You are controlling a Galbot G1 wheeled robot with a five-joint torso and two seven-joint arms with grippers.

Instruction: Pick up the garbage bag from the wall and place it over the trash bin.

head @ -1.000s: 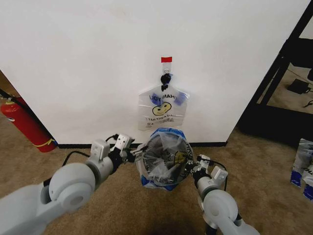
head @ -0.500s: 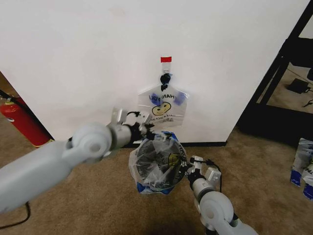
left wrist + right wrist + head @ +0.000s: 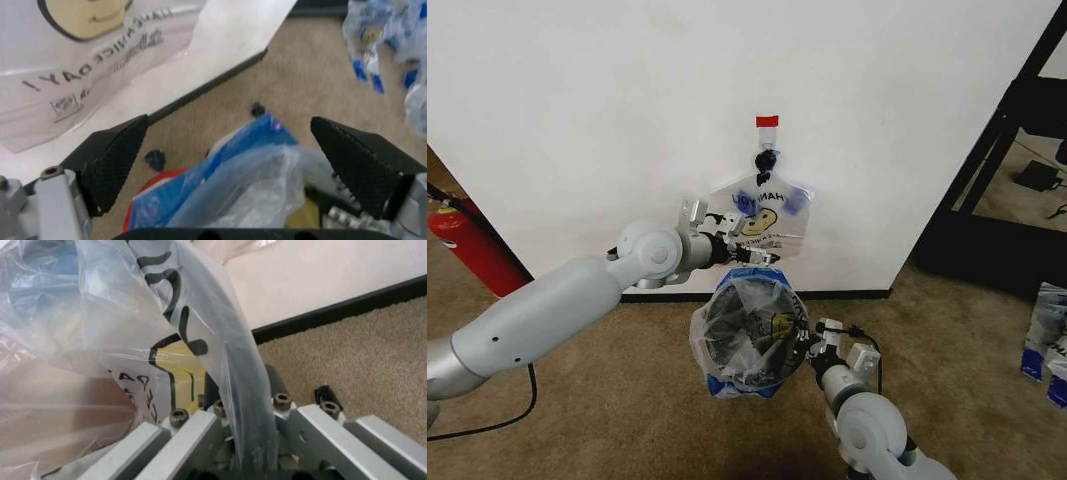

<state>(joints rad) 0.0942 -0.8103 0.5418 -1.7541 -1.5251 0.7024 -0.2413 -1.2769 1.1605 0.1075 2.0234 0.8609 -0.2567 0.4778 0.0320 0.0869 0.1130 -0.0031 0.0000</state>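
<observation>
Gaping, the left pincer [image 3: 745,257] is held just above the bin's [image 3: 754,330] far rim, bag [image 3: 749,322] draped over it; right pincer [image 3: 812,352] is clamped on bag at the right rim.

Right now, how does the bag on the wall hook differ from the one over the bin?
The hanging bag lies flat against the wall, suspended from the black hook; the garbage bag is spread open over the trash bin on the carpet. The hanging bag is untouched, while the right pincer clamps the garbage bag's edge at the bin rim. The left pincer hovers open between them. Both are clear plastic with a yellow smiley and blue patches.
</observation>
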